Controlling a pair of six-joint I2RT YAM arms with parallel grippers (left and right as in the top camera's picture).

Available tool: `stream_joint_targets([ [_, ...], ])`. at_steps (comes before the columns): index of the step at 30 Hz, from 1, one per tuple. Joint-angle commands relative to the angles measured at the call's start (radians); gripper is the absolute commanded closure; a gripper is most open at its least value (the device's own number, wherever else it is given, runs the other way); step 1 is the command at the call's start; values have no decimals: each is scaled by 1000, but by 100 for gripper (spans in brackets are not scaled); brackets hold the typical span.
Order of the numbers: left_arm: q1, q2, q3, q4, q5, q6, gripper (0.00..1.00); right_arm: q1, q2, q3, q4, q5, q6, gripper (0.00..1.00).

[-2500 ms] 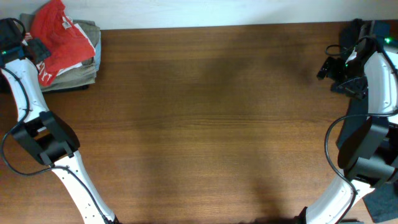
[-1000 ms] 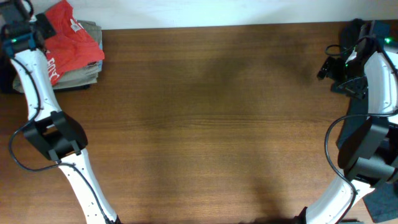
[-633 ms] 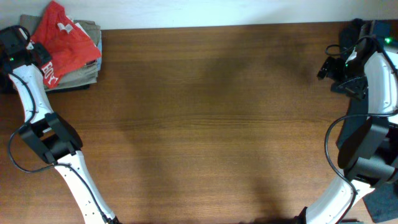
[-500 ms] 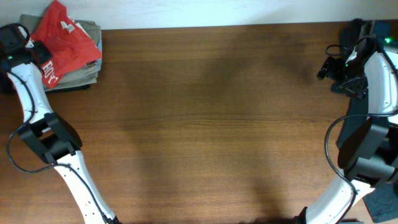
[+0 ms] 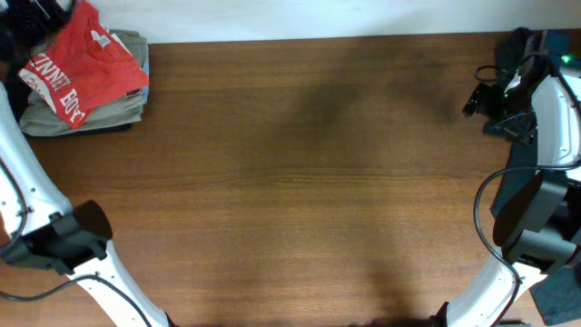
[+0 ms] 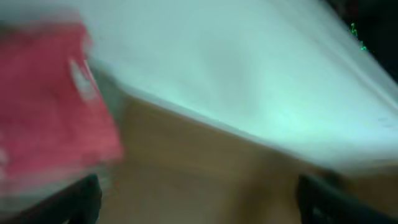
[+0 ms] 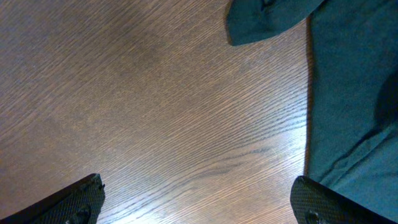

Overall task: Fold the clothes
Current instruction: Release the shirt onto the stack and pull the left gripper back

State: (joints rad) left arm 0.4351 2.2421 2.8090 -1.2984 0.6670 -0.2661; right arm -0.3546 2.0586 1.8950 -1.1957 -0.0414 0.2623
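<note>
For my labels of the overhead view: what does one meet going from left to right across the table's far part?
red-orange T-shirt → bare wood of the table → right arm

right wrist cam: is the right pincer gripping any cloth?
No, the right pincer has its fingertips wide apart with only bare table between them, and the dark cloth lies off to one side.

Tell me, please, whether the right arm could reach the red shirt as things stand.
Probably not. The shirt lies on a pile at the table's far left corner, while the right arm sits at the far right edge. Nothing blocks it, but the whole table lies between.
</note>
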Motion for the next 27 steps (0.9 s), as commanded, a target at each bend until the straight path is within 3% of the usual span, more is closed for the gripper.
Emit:
stream_joint_targets([
  [1, 2, -14, -11, -243, 135, -10, 1, 1, -8, 6, -1, 13, 5, 1],
  [3, 0, -11, -14, -389, 85, -7, 1, 1, -8, 6, -1, 13, 5, 1],
  [9, -39, -58, -16, -390, 335, 111, 1, 1, -8, 6, -1, 13, 5, 1],
  [11, -77, -118, -16, -390, 337, 177, 1, 1, -8, 6, -1, 12, 5, 1],
  [13, -122, -177, -16, -390, 269, 193, 1, 1, -8, 6, -1, 13, 4, 1],
  [20, -436, -485, -140, -389, -222, 193, 1, 1, -8, 6, -1, 13, 5, 1],
  [23, -618, -591, -149, -389, -274, 193, 1, 1, -8, 6, -1, 13, 5, 1],
  [27, -742, -680, -152, -389, -352, 247, 1, 1, -8, 6, -1, 13, 4, 1],
])
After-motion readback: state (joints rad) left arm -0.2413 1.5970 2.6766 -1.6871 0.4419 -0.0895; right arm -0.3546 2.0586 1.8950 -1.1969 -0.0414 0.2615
